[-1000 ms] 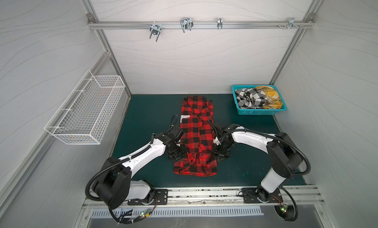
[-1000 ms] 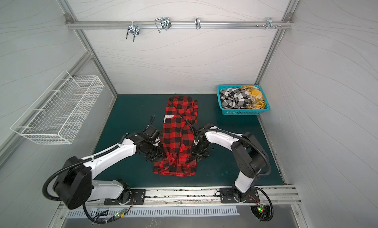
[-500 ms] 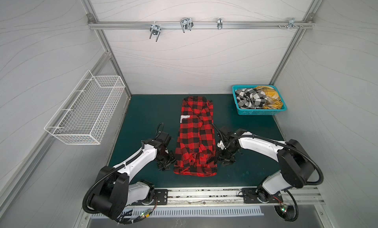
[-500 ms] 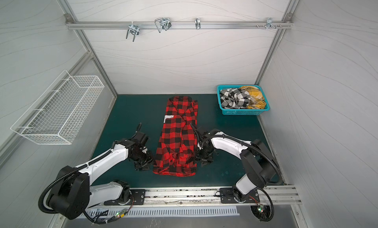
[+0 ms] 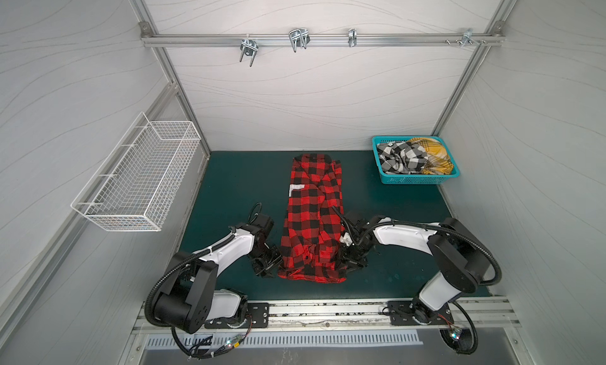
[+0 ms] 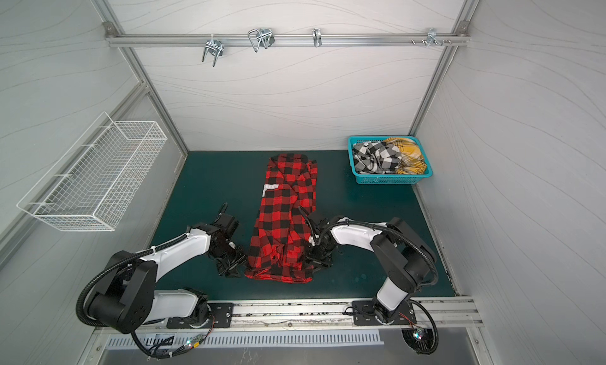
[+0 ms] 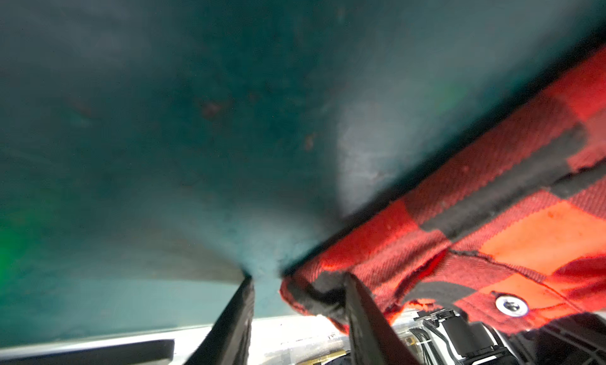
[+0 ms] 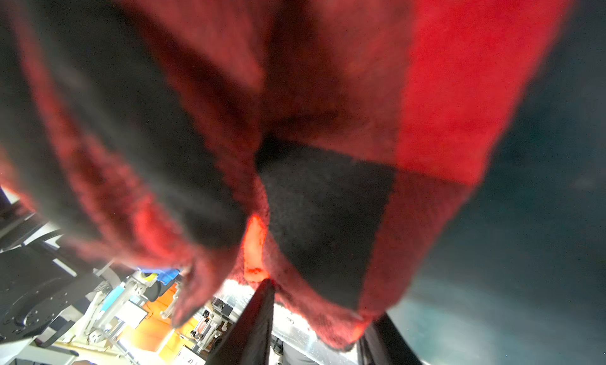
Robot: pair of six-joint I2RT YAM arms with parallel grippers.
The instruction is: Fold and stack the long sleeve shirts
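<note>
The red-and-black shirt (image 5: 311, 216) (image 6: 282, 216) lies as a long narrow strip on the green mat, collar end far, hem end near. My left gripper (image 5: 267, 268) (image 6: 231, 270) sits low at the hem's near-left corner. In the left wrist view this gripper (image 7: 298, 278) is open, and the shirt corner (image 7: 314, 294) lies against one finger. My right gripper (image 5: 352, 261) (image 6: 316, 261) is at the strip's near-right edge. In the right wrist view it (image 8: 323, 301) is open, with the shirt's cloth (image 8: 328, 199) hanging between its fingers. A black-and-white shirt (image 5: 400, 157) (image 6: 373, 155) and a yellow one (image 5: 433, 153) (image 6: 406, 153) lie crumpled in the basket.
The teal basket (image 5: 413, 179) (image 6: 387, 180) stands at the mat's far right corner. A white wire basket (image 5: 141, 179) hangs on the left wall. A rail with metal hooks (image 5: 298, 40) crosses the back wall. An aluminium rail runs along the mat's near edge.
Both grippers have moved from the shirt's mid-length sides toward its near hem end. The left one went out to the left and came back in at the hem corner.
</note>
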